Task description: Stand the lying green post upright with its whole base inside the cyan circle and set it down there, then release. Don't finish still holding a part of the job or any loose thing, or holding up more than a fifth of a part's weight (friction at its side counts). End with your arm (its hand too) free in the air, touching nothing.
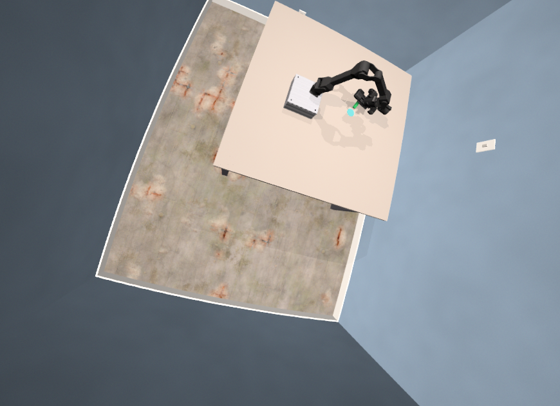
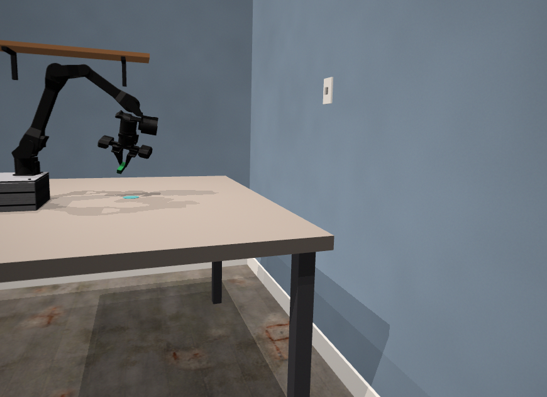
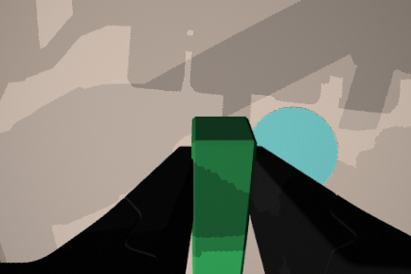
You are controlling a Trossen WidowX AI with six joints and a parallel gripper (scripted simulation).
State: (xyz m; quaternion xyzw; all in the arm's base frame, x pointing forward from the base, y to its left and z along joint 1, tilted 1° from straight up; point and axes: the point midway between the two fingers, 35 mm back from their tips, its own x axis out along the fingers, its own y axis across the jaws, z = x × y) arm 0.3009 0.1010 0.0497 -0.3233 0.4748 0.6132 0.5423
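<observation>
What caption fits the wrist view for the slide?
Gripper clamps the green post above the table, cyan circle partly hidden at its right.
</observation>
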